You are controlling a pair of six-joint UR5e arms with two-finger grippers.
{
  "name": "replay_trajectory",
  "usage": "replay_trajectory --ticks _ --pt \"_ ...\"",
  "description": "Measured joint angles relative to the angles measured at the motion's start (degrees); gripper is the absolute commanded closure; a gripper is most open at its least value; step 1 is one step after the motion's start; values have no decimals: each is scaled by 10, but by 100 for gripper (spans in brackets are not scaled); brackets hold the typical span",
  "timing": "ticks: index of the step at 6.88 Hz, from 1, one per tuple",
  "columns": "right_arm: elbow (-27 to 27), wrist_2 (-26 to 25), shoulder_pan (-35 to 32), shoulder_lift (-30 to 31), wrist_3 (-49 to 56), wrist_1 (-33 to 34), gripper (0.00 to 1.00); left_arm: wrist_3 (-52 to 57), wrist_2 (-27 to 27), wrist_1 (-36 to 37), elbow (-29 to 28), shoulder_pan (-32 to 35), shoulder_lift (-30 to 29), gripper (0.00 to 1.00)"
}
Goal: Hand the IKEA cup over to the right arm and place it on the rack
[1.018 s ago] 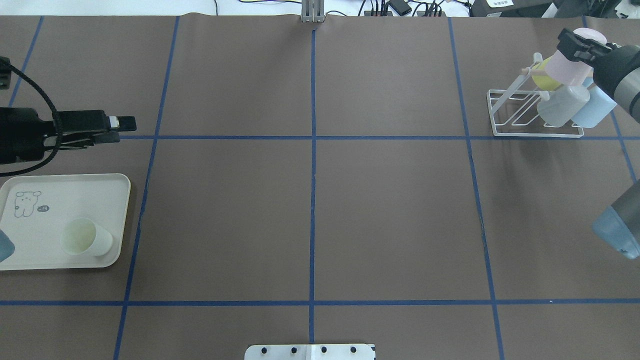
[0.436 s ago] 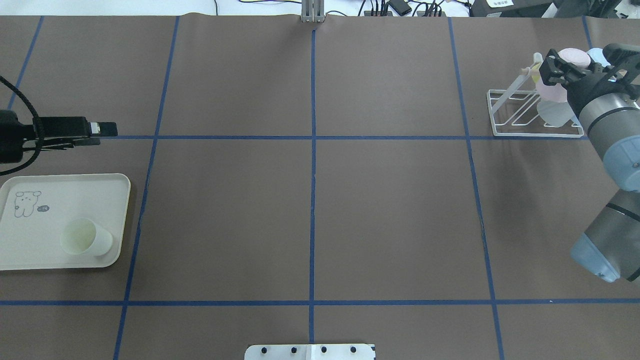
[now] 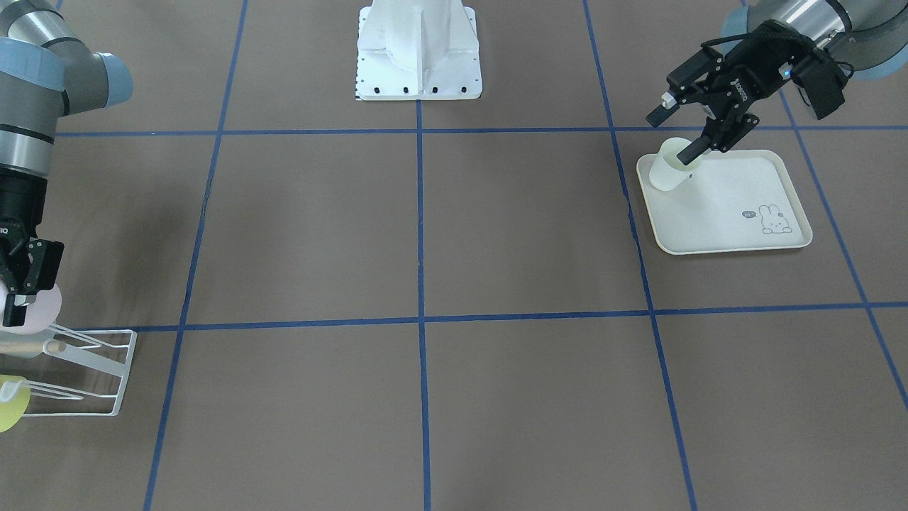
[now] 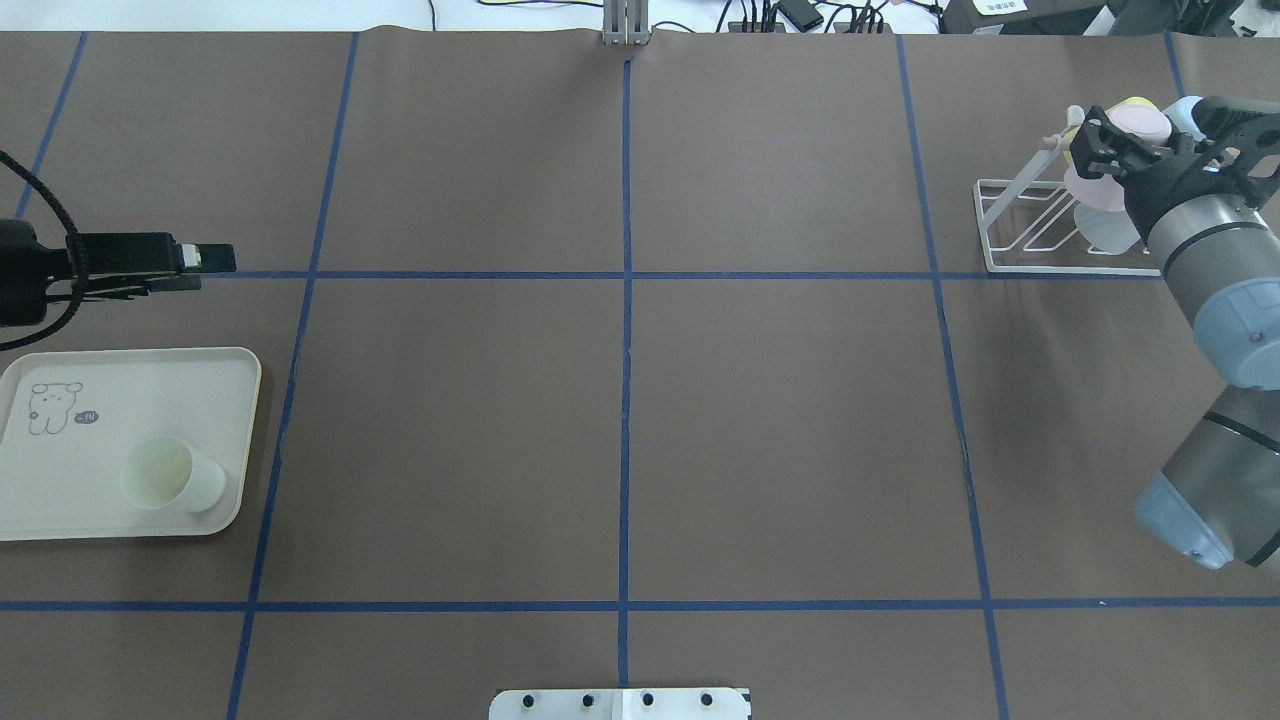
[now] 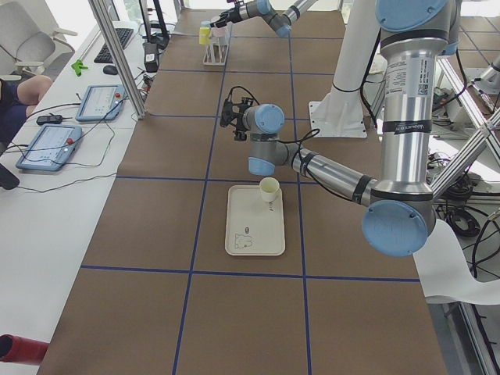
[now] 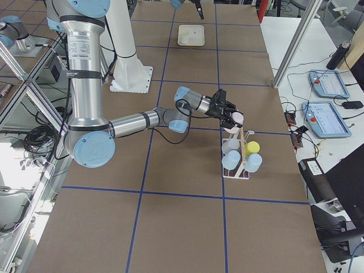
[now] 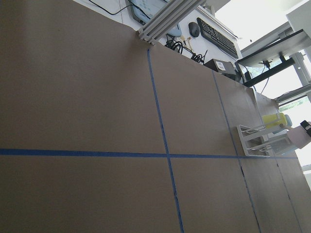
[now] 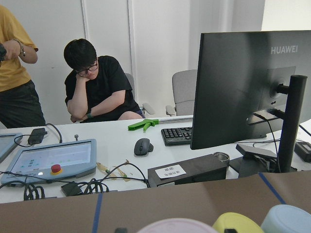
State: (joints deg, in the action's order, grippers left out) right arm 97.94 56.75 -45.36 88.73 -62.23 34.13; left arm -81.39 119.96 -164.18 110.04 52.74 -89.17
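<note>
**At the rack (image 4: 1070, 270): pink cup (image 4: 1143, 122) in the right gripper (image 4: 1128, 148)**

At the table's right end, the right gripper's fingers are clamped on the pink cup. It is held tilted above the rack, close to the dowel (image 6: 244, 143). Whether it touches a prong cannot be told.

View differences:
- In the overhead view the arm covers part of the rack. The exterior right view shows four cups on it: a yellow cup (image 6: 252, 148), a pale cup (image 6: 230, 145) and two blue cups (image 6: 230, 161).
- The overhead view shows the left gripper (image 3: 672, 133) edge-on, so its finger gap is unreadable there. The front-facing view shows its fingers apart and holding nothing.
- In the front-facing view the left gripper overlaps the cream cup (image 3: 663, 172), which stands upright in a corner of the tray (image 3: 738, 245). The overhead and exterior left views show this gripper raised and apart from the tray.
- The left wrist view shows no fingers, only the table and the distant rack.
- The right wrist view looks over the pink, yellow and blue cups into the room.

Markings: the monitor (image 8: 243, 87) back reads "HUAWEI". The tray carries a rabbit drawing. The white label on the black box under the monitor is too small to read.

Surface: a brown mat (image 4: 780, 400) gridded with blue tape.

Room: white desks carry a keyboard, a mouse and a pendant with a red button. One person sits in black, and another in yellow is at the frame edge.
</note>
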Motion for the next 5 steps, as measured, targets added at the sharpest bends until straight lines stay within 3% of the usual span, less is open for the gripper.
replay_trajectory --ticks 4,5 --pt "-14 -1 10 -2 0 -3 97 -3 -1 0 -1 -1 0 1" --pt "-17 0 12 -2 0 -5 46 -3 -1 0 -1 -1 0 1"
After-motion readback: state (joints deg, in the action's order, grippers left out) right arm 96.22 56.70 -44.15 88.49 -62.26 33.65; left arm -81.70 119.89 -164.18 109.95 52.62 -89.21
